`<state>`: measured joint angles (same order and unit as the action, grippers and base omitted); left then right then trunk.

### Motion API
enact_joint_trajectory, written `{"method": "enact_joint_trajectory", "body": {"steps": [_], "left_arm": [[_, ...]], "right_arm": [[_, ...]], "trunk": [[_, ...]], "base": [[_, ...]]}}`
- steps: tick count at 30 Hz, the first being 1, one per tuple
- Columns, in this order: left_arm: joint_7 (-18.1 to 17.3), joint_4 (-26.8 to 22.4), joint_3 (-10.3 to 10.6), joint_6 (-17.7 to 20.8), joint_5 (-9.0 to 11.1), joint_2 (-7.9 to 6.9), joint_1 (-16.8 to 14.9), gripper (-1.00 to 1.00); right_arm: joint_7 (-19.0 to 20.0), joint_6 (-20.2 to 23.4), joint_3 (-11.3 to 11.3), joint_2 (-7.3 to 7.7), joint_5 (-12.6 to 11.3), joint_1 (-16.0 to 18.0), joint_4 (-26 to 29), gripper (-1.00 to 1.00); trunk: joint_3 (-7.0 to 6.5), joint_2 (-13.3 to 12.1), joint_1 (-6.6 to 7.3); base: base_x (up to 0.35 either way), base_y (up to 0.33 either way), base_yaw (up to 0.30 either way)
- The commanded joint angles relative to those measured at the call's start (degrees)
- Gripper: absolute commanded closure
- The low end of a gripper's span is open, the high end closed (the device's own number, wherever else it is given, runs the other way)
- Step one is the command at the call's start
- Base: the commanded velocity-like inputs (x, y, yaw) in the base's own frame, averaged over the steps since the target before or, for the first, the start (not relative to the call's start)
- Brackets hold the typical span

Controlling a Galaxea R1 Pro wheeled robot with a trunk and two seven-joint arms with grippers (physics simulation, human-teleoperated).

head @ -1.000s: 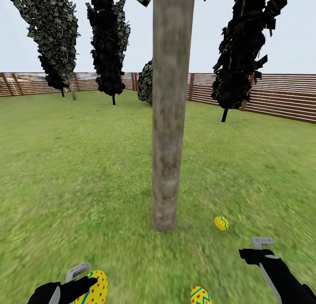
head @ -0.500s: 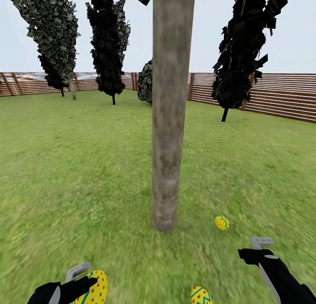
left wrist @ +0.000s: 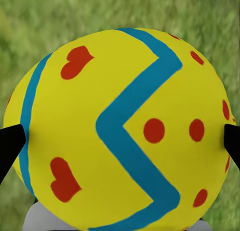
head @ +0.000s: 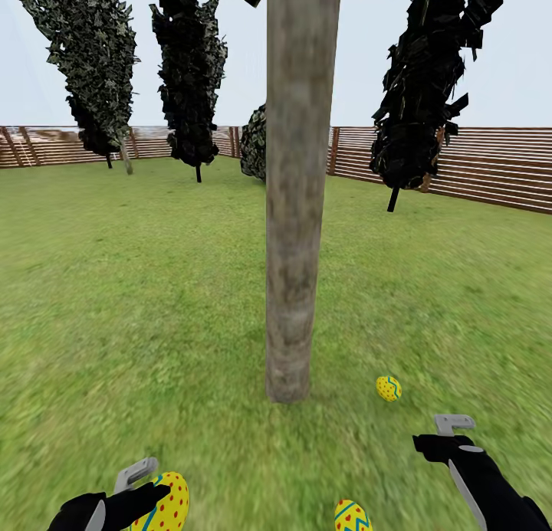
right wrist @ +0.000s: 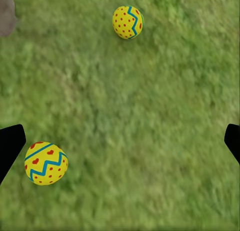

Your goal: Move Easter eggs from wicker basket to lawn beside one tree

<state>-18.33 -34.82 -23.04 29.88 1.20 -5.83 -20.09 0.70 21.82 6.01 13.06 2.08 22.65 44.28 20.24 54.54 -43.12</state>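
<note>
Left wrist view: unlettered Easter egg (left wrist: 120, 128).

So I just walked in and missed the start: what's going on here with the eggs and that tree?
The robot is setting Easter eggs on the lawn beside the thick-trunked tree. Two eggs already lie on the grass: one near the trunk's base, another closer to the robot. The left tool is shut on the third egg, low over the grass. The right tool is open and empty above the lawn.
</note>
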Motion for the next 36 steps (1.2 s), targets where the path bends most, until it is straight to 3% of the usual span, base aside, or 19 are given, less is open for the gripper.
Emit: {"method": "enact_joint_trajectory", "body": {"steps": [1,36], "left_arm": [[-0.20,-0.07,-0.25,0.45,0.09,0.03,-0.04,1.00],[-0.22,-0.07,-0.34,0.45,0.12,0.03,-0.04,1.00]], "right_arm": [[0.07,0.33,0.05,-0.02,0.21,0.02,0.10,-1.00],[0.07,0.42,0.00,-0.40,0.24,0.02,0.01,-1.00]], "trunk": [[0.26,0.47,-0.23],[6.54,14.50,-7.92]], "base": [[0.000,0.000,0.000],[0.000,0.000,0.000]]}}
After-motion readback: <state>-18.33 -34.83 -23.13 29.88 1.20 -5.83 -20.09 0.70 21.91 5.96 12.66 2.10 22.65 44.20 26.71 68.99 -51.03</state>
